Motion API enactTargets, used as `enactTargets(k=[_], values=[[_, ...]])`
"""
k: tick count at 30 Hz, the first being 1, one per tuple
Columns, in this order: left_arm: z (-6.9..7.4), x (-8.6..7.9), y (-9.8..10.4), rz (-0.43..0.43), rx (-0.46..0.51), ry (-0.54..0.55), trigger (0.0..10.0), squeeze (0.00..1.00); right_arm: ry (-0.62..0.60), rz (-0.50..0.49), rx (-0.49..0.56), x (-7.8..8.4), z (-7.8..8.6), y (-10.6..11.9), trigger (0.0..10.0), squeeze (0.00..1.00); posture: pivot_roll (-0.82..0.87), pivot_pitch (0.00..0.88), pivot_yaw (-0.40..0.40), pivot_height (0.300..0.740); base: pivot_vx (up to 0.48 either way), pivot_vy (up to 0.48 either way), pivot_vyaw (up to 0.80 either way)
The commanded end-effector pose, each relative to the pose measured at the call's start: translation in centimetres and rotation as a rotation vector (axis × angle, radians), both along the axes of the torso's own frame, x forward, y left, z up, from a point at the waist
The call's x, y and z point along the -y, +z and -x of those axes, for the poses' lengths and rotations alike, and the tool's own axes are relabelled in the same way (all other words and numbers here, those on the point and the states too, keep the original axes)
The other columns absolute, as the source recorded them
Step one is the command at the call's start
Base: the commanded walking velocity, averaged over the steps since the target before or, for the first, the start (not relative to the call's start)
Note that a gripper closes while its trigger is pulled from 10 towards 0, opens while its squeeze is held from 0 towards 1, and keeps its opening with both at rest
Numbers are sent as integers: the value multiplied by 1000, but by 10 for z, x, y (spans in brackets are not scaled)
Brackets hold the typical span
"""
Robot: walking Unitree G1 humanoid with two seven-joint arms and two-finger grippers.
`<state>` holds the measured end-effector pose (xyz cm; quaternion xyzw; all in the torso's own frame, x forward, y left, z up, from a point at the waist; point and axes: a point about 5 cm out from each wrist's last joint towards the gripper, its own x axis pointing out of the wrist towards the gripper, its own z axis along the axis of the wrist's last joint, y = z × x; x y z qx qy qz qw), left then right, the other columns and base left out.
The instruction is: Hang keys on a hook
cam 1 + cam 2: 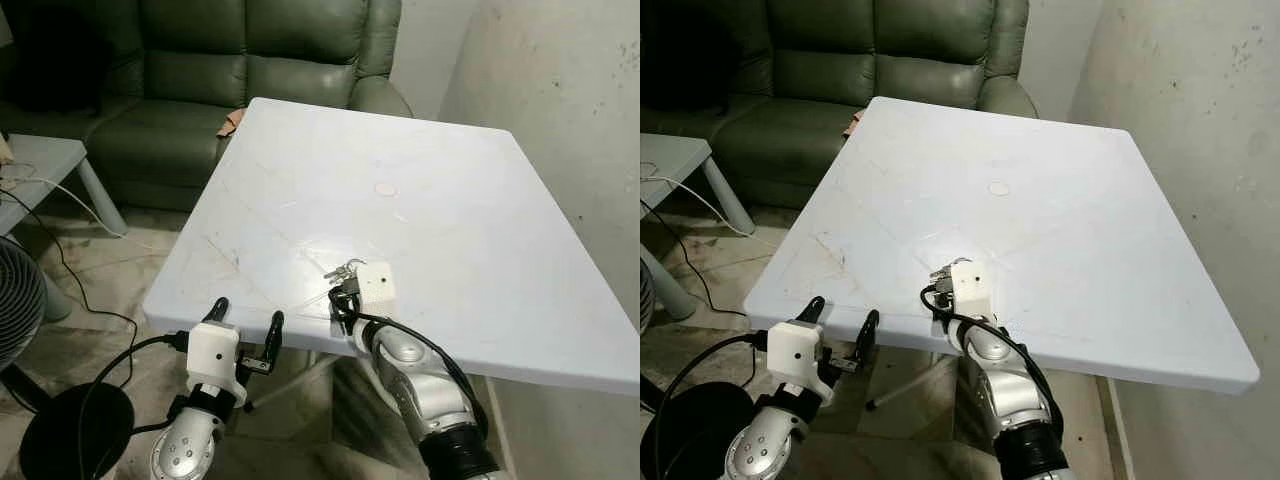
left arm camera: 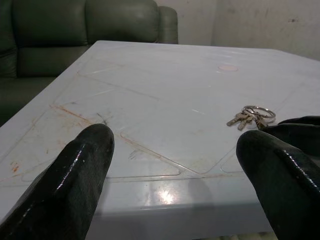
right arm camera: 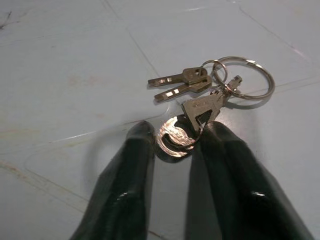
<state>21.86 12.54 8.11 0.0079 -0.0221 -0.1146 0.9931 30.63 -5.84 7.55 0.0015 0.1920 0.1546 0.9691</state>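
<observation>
A bunch of metal keys (image 3: 210, 85) on a ring lies on the white table (image 1: 450, 150), close to its front edge. My right gripper (image 3: 175, 131) reaches onto the table from below the edge, and its two black fingers pinch the round head of one key. In the eye views the keys (image 1: 345, 270) show just beyond that gripper (image 1: 345, 295). My left gripper (image 1: 248, 311) hovers open in front of the table's front edge, left of the keys and holding nothing. From the left wrist the keys (image 2: 250, 116) lie to one side, past the finger (image 2: 280, 175).
A green sofa (image 1: 250, 60) stands behind the table. A rough wall (image 1: 580, 100) runs along the right. On the left are a small grey side table (image 1: 40, 160), a fan (image 1: 15, 300) and a cable (image 1: 70, 270) on the floor. A round mark (image 1: 385, 188) sits mid-table.
</observation>
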Motion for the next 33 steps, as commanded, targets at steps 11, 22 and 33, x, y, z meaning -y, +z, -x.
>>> enactTargets(k=[11,22,33], values=[[1,0,5,-1,6,8,10000,0,-8,3,-17,-3,-1,-1,1451,0,4,0,-80,740,0,0,0],[0,1,4,-2,7,8,10000,0,-12,-35,-15,-3,-3,0,10000,1000,6,0,-84,740,0,0,0],[-2,1,4,-2,11,3,10000,0,-2,-71,16,-5,-5,6,10000,1000,7,0,-85,740,0,0,0]])
